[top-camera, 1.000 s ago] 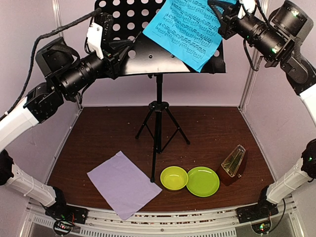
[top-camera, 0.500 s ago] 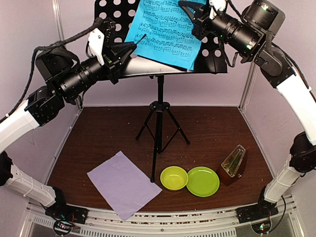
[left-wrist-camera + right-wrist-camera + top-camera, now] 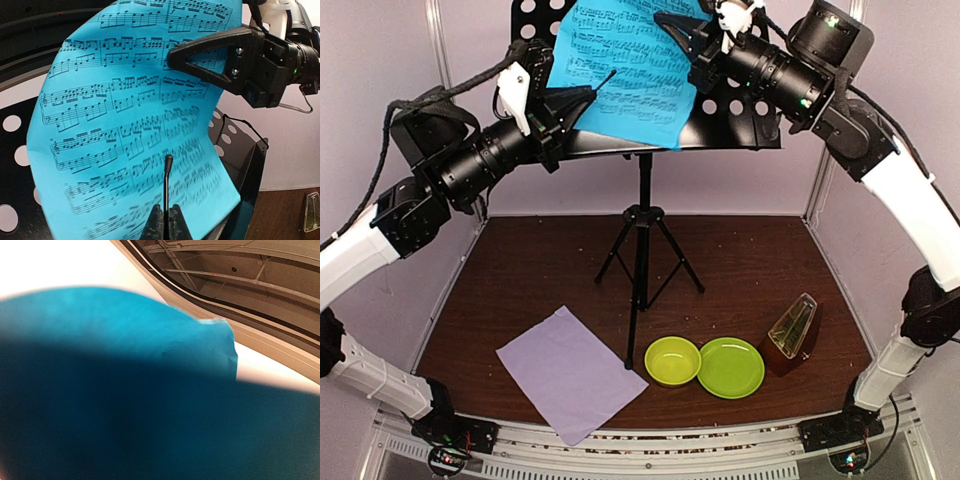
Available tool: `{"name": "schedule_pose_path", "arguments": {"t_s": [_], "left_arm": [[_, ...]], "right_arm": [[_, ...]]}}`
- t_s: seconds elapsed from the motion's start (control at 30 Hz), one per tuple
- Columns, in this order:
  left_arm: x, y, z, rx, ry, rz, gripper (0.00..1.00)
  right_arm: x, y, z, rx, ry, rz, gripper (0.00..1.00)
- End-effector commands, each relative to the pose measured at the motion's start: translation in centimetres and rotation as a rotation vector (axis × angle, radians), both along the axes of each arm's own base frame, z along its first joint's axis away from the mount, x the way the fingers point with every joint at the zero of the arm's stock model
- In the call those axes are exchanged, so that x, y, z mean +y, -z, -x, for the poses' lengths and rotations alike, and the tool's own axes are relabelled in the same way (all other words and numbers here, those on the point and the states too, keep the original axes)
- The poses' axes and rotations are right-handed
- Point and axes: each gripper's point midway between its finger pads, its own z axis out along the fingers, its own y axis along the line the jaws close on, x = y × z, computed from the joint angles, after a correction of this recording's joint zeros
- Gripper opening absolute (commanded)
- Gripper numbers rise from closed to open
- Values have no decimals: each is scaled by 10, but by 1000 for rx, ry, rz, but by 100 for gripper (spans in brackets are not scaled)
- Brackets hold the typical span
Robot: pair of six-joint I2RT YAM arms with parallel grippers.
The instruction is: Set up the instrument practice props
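The black perforated music stand [image 3: 745,112] stands on tripod legs at the back middle. The cyan sheet of music [image 3: 620,70] lies against its desk, tilted, and fills the left wrist view [image 3: 125,130]. My right gripper [image 3: 686,32] is shut on the sheet's upper right edge; one black finger [image 3: 210,55] lies over the page, and cyan paper covers the right wrist view [image 3: 115,390]. My left gripper [image 3: 578,98] is shut on the stand's thin black wire page holder [image 3: 167,185] in front of the sheet. The lilac sheet [image 3: 570,372] lies flat at the front left. The brown metronome [image 3: 793,328] stands at the front right.
A lime-green bowl [image 3: 672,360] and a lime-green plate [image 3: 731,367] sit side by side at the front, between the stand's foot and the metronome. White walls and frame posts close in the brown floor on three sides.
My right gripper has carried the cyan sheet leftward across the stand's desk, now covering its left half. My left gripper has stayed on the wire holder.
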Motion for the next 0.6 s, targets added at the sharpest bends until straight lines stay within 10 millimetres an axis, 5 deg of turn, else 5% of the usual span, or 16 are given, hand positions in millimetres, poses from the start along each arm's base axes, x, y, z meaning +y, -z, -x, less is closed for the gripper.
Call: {"name": "schedule_pose_path", "arguments": {"t_s": [0.0, 0.17, 0.57], "left_arm": [[13, -23, 19, -82, 35, 55, 0], [18, -26, 26, -121, 46, 66, 0], [13, -24, 27, -122, 65, 41, 0]], "right_arm": [[-35, -28, 31, -45, -33, -79, 0], [-48, -34, 43, -50, -58, -108, 0], [2, -19, 31, -70, -143, -17, 0]]}}
